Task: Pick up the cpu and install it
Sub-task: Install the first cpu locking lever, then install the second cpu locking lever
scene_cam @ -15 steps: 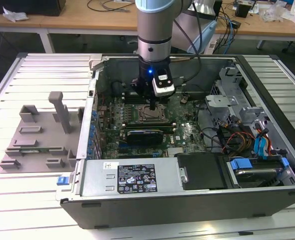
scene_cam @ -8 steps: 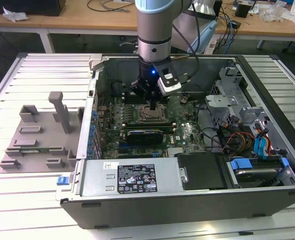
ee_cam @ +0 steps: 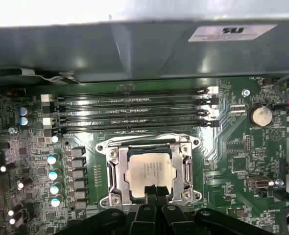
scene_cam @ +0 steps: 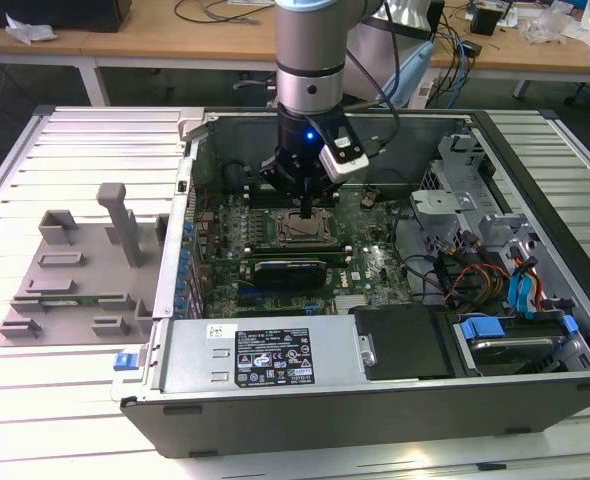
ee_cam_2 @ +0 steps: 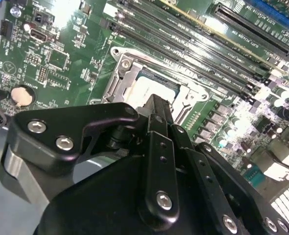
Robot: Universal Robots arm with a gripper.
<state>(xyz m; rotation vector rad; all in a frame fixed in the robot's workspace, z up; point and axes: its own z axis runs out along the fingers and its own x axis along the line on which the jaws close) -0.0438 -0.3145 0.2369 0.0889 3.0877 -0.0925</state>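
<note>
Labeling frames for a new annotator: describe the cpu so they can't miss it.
Find the open case, then the green motherboard inside it. Below the row of long memory slots sits a metal socket frame. The cpu is the pale silver square within it, the board's only flat shiny plate.

Exterior overlooks case; wrist views near motherboard (ee_cam: 232, 152).

Looks like a robotics or electronics lab: opened computer case (scene_cam: 375, 300) lying on a slatted metal bench (scene_cam: 85, 150), grey fixture tray (scene_cam: 75, 270) alongside, wooden desks (scene_cam: 155, 35) behind strewn with cables (scene_cam: 215, 12) and gear, robot arm (scene_cam: 310, 60) reaching down inside.
</note>
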